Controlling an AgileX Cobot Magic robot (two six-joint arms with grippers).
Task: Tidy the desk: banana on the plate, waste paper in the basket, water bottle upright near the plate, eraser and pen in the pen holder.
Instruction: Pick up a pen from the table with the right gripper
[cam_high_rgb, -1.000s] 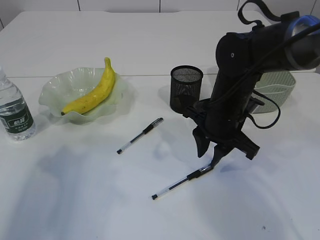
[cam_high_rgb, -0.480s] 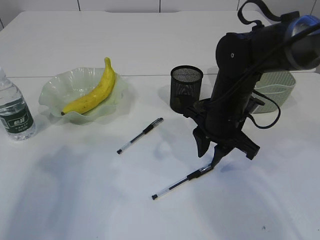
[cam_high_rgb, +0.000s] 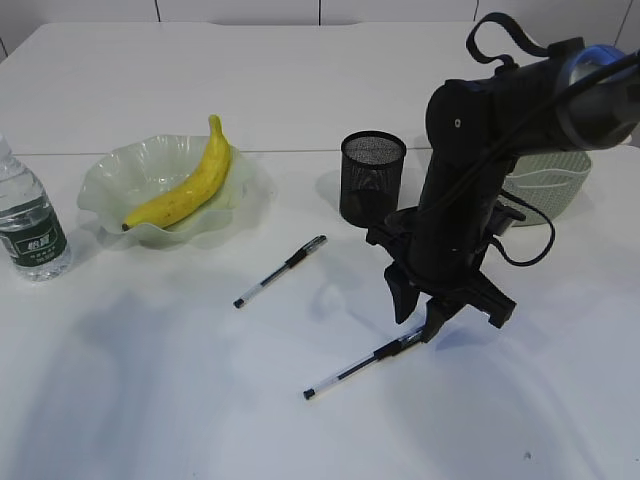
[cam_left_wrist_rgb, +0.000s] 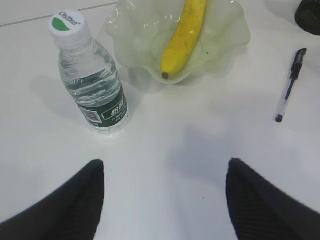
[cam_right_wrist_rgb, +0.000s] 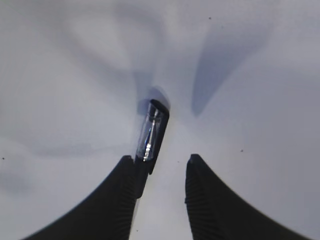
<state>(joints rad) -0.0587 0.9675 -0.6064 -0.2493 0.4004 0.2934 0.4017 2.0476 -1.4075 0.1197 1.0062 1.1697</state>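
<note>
A clear-barrelled pen (cam_high_rgb: 362, 368) lies slantwise on the white surface (cam_high_rgb: 150, 400), near the front and right of centre. The right hand (cam_high_rgb: 432, 328) is down over the pen's capped upper end. In the right wrist view the pen (cam_right_wrist_rgb: 151, 131) lies below the fingertips, in line with the inner face of the left finger (cam_right_wrist_rgb: 127, 180), while the other finger stands apart from it — so the hand is part open, with a gap showing, and not yet clamped on the pen.

A second pen (cam_high_rgb: 281, 271) lies a little further back, towards the middle. Behind it stands the black mesh pen holder (cam_high_rgb: 372, 176), upright and near the right arm. A pale green basket (cam_high_rgb: 548, 180) sits behind the arm, partly hidden.

To the left, the banana (cam_high_rgb: 187, 185) already rests in the frilled plate (cam_high_rgb: 120, 165), and the water bottle (cam_high_rgb: 28, 222) stands upright just beside it. No eraser or waste paper can be seen.

The left hand (cam_left_wrist_rgb: 162, 200) hovers open near the bottle, holding nothing.

The step in hand appears to be picking up the nearer pen. The next move probably calls for closing the fingers squarely on the barrel, then lifting and carrying it to the holder.
</note>
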